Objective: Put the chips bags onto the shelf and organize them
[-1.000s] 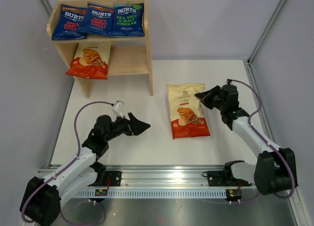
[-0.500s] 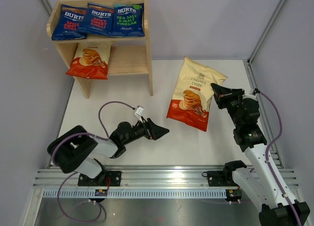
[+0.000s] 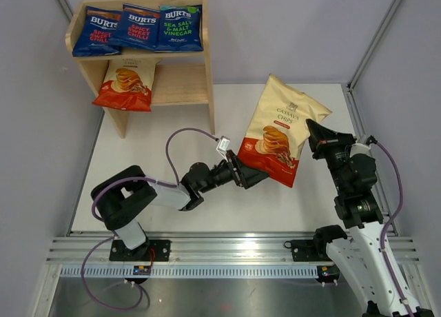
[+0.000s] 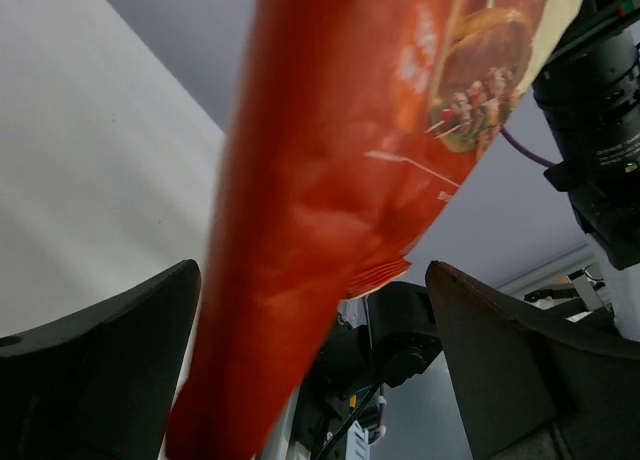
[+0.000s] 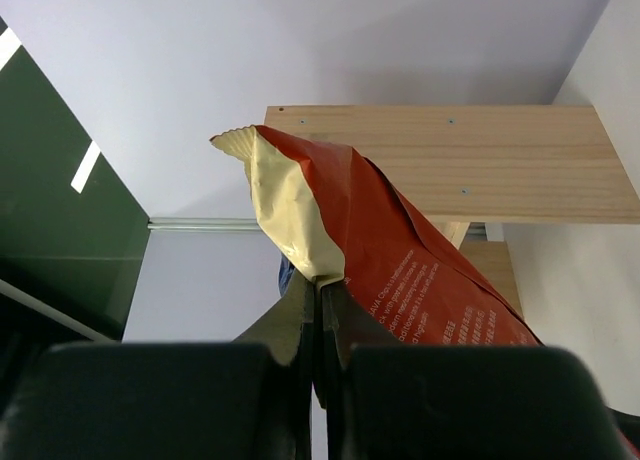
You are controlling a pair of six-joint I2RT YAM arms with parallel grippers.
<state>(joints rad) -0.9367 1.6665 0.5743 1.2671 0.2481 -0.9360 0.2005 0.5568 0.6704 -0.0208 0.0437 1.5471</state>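
Over the last second the right gripper (image 5: 318, 290) has lifted the cream Cassava chips bag (image 3: 282, 127) off the table (image 3: 172, 138), and the left gripper (image 3: 251, 176) has swung across to meet it. The right gripper is clenched on the bag's cream upper edge, so the bag hangs tilted in the air, to the right of the shelf (image 3: 209, 89) and apart from its side panel. The left gripper stands fully spread, one finger on each side of the bag's red-orange bottom, not yet pinching it. On the shelf, three blue Burts bags (image 3: 141, 27) lie in a row on the top tier. A second cream bag (image 3: 127, 83) sits at the left of the lower tier, with bare wood beside it. The step in hand looks like a two-arm carry or handover of this last bag. Next the left jaws would need to close on the bottom, then the bag must travel into the lower tier beside its twin.
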